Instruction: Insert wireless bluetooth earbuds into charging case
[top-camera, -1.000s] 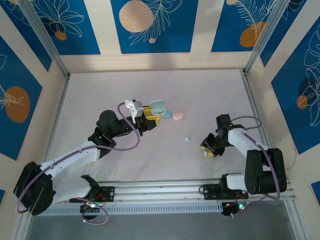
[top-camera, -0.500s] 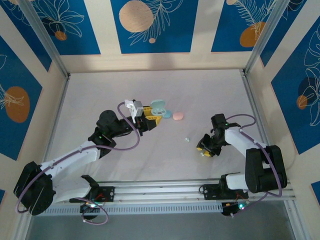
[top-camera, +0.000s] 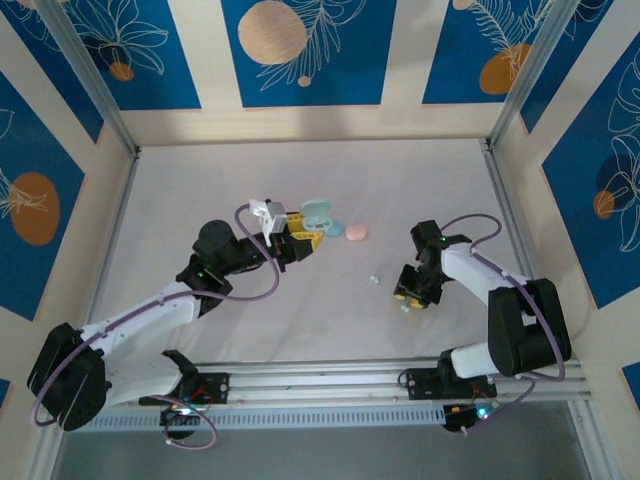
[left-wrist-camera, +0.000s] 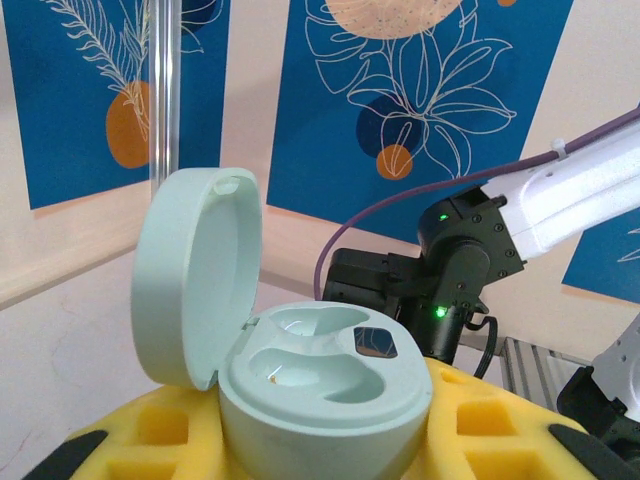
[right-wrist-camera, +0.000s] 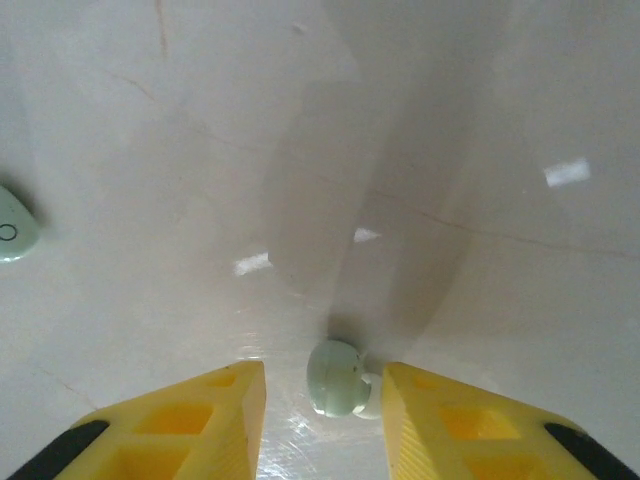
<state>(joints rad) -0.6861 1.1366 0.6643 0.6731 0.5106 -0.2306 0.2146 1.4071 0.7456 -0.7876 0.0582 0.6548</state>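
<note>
My left gripper (top-camera: 303, 233) is shut on the base of a mint charging case (top-camera: 316, 212), which it holds upright. The lid stands open. In the left wrist view the case (left-wrist-camera: 320, 380) sits between the yellow fingers (left-wrist-camera: 130, 435) and both of its wells look empty. My right gripper (top-camera: 406, 297) is low over the table. Its yellow jaws stand open on either side of a mint earbud (right-wrist-camera: 337, 378), and there is a gap on the left side. A second mint earbud (top-camera: 374, 279) lies loose on the table, seen at the left edge of the right wrist view (right-wrist-camera: 12, 225).
A pink oval case (top-camera: 356, 232) lies shut just right of the held case. A pale blue one (top-camera: 336, 225) lies beside it. The wooden walls (top-camera: 60, 250) enclose the white table (top-camera: 400, 180) on three sides.
The right gripper has slid left and slightly up the table toward the earbud, and its jaws have narrowed around it. The left arm and the case have stayed still.
</note>
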